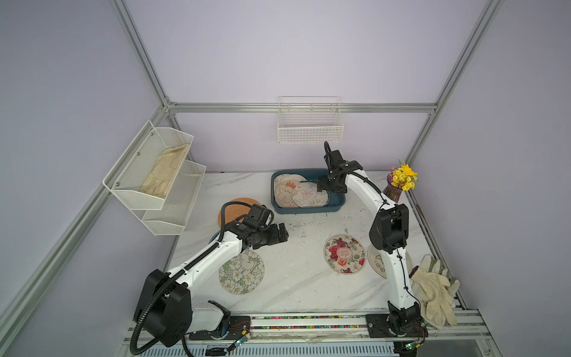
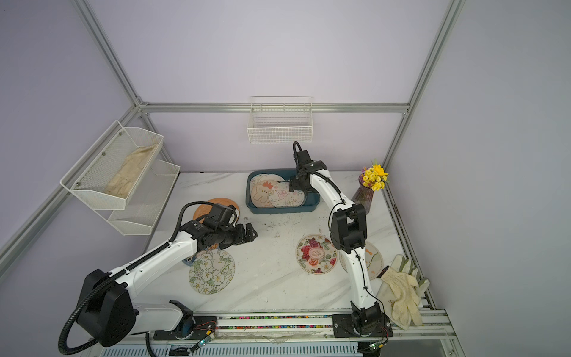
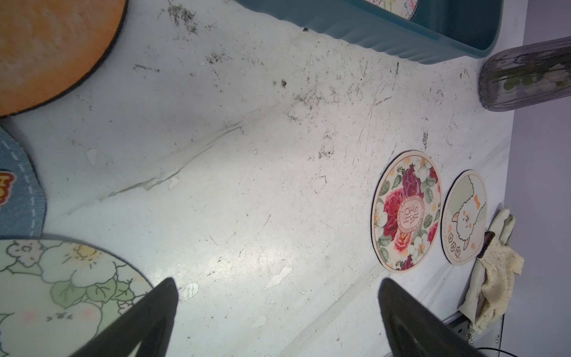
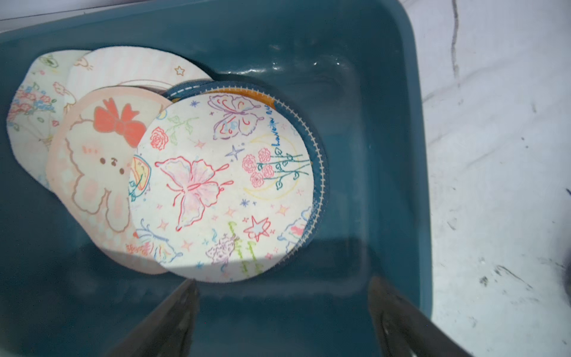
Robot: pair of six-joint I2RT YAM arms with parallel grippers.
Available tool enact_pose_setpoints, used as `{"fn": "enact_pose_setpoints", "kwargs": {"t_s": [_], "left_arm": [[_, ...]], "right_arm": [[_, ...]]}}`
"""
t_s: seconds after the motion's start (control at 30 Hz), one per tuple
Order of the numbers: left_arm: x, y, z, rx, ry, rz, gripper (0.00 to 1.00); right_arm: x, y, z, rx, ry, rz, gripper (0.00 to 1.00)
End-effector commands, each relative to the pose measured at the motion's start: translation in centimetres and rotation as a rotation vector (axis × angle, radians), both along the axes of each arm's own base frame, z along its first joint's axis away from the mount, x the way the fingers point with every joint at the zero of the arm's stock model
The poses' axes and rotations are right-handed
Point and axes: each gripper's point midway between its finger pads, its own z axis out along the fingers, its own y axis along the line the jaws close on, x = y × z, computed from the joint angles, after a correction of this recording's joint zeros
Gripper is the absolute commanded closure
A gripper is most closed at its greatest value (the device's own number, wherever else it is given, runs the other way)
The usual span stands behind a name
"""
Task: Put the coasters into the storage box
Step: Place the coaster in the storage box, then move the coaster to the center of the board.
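The teal storage box [image 1: 309, 210] stands at the back middle of the table. It holds several overlapping coasters, with a butterfly-print one [image 4: 222, 191] on top and a bunny one [image 4: 92, 173] beside it. My right gripper [image 4: 284, 279] hangs open over the box's right end, nothing between its fingers. On the table lie an orange coaster [image 1: 234, 206], a white-flower coaster [image 1: 242, 273], a rose coaster [image 1: 344, 253] and an alpaca coaster [image 3: 465, 216], which my right arm partly covers in both top views. My left gripper [image 3: 278, 281] stands open and empty above bare table. A blue coaster [image 3: 15, 191] lies under that arm.
A vase of yellow flowers [image 1: 398, 185] stands at the back right, just right of the box. Cream gloves [image 1: 435, 287] lie at the right front edge. A white wire basket [image 1: 310, 123] hangs on the back wall and a white mesh shelf [image 1: 157, 176] on the left wall.
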Motion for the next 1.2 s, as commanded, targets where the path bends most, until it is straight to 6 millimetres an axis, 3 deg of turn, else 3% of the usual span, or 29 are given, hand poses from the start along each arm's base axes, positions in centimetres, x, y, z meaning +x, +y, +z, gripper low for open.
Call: {"fn": "enact_pose_setpoints", "kwargs": {"t_s": [0.0, 0.27, 0.5, 0.83, 1.17], "left_arm": [[-0.2, 0.0, 0.0, -0.014, -0.005, -0.005, 0.00], [-0.2, -0.4, 0.0, -0.026, -0.005, -0.023, 0.00], [-0.4, -1.2, -0.1, -0.038, -0.001, -0.051, 0.00], [-0.8, -1.9, -0.6, -0.046, 0.011, -0.097, 0.00], [-1.5, -2.2, -1.4, -0.059, 0.024, -0.117, 0.00]], "right_arm": [[-2.1, -1.2, 0.8, -0.006, 0.020, 0.014, 0.13], [-9.7, -4.7, -1.1, 0.088, 0.132, -0.054, 0.12], [-16.2, -8.6, -4.4, 0.116, 0.222, -0.133, 0.05], [-19.7, -11.7, -9.1, 0.118, 0.300, -0.181, 0.03], [-20.6, -11.7, -11.5, 0.139, 0.324, -0.190, 0.03]]}}
